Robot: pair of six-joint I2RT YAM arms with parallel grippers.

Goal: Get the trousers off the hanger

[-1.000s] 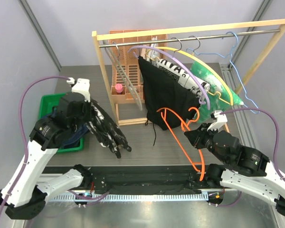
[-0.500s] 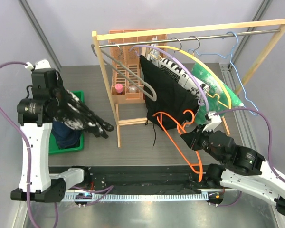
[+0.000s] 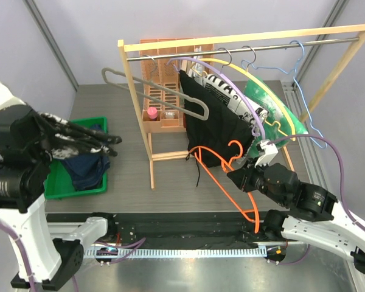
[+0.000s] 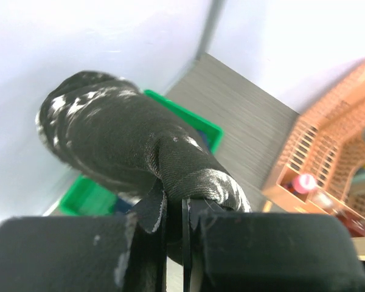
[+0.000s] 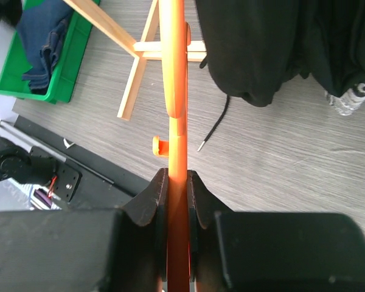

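My left gripper (image 3: pixel 44 135) is shut on the black, white-speckled trousers (image 3: pixel 82 140). It holds them in the air above the green bin (image 3: pixel 56 184) at the left. In the left wrist view the speckled cloth (image 4: pixel 121 137) bunches over the closed jaws (image 4: pixel 173 210). The navy trousers (image 3: pixel 86 168) lie in the bin and also show in the right wrist view (image 5: pixel 44 35). My right gripper (image 3: pixel 238 177) is shut on a bare orange hanger (image 3: pixel 222 176) near the front. The hanger's bar (image 5: pixel 172 79) runs straight between the jaws (image 5: pixel 176 185).
A wooden rack (image 3: pixel 137 109) with a metal rail stands mid-table. On it hang a plain black garment (image 3: pixel 216 121), a lettered cloth (image 3: pixel 231 94), a green garment (image 3: pixel 271 100), an empty grey hanger (image 3: pixel 164 97) and a blue wire hanger (image 3: pixel 305 91). An orange crate (image 3: pixel 169 76) stands behind.
The left arm swung left and upward, carrying the speckled trousers from beside the green bin to above it. The grey hanger swung out leftward. The right gripper with the orange hanger shifted slightly left.
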